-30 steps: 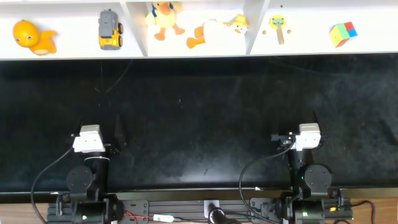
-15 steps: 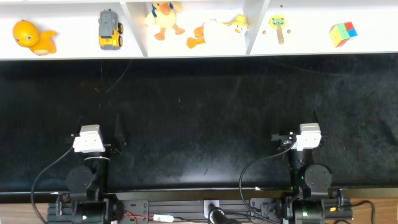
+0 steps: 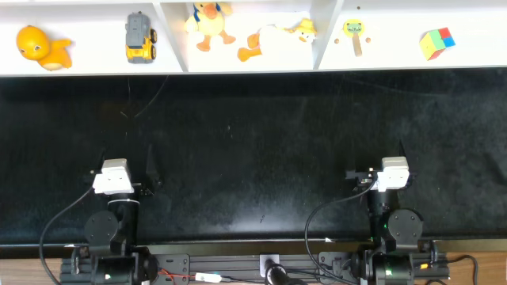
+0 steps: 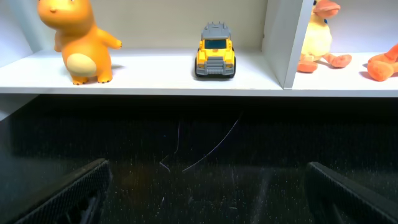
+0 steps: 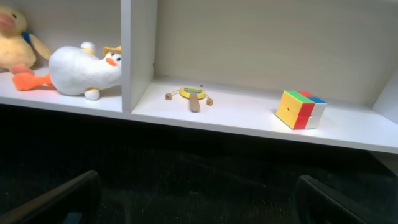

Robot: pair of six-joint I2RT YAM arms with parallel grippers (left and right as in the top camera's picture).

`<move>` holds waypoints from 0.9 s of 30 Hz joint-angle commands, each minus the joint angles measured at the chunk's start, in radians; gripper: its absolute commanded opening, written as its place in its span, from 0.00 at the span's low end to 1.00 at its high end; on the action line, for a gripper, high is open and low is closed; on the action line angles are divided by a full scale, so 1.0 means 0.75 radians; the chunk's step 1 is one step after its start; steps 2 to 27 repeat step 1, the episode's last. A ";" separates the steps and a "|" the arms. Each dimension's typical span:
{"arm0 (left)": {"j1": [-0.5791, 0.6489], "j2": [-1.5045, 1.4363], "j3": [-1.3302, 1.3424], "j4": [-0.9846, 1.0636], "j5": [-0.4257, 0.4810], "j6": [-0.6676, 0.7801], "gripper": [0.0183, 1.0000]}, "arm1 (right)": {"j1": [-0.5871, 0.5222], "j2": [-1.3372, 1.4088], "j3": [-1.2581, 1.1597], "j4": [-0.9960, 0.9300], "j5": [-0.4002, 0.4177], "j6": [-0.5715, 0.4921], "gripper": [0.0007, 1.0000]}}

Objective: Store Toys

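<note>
The black counter [image 3: 253,150] takes up most of the top view, running from the arm bases to the foot of the shelf. The white shelf [image 3: 95,59] lies along the counter's far edge, and two upright dividers split it into a left, a middle and a right compartment.

The left arm [image 3: 112,178] and right arm [image 3: 390,174] are folded low near their bases, well apart from the shelf. The left arm faces the left compartment and the right arm faces the right one. The left pincer [image 4: 208,199] is spread wide with nothing between its fingers and hangs over bare counter well short of the shelf. The right pincer [image 5: 199,205] is just as wide and just as empty, also over bare counter in front of the shelf.

All the toys are on the shelf:
- **Middle compartment:** the white duck [image 3: 273,39] lies on its side by the right divider, and the yellow duck [image 3: 209,24] sits upright just beside it, nearer the left divider.
- **Left compartment:** the orange figure [image 3: 41,46] stands upright at the outer end, and the truck [image 3: 140,38] is close to the divider with its front facing out of the shelf toward the counter.
- **Right compartment:** the cube [image 3: 437,43] is at the outer end, turned with one corner facing the counter, and the wooden toy [image 3: 353,33] lies flat near the divider.
</note>
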 commanded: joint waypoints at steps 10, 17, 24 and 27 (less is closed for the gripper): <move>-0.005 -0.014 -0.003 -0.002 -0.011 -0.004 1.00 | -0.004 -0.009 -0.018 0.003 0.007 0.010 0.99; -0.005 -0.014 -0.003 -0.002 -0.011 -0.004 1.00 | -0.004 -0.009 -0.018 0.003 0.007 0.010 0.99; -0.005 -0.014 -0.003 -0.002 -0.011 -0.004 1.00 | -0.004 -0.009 -0.018 0.003 0.007 0.010 0.99; -0.005 -0.014 -0.003 -0.002 -0.011 -0.004 1.00 | -0.004 -0.009 -0.018 0.003 0.007 0.010 0.99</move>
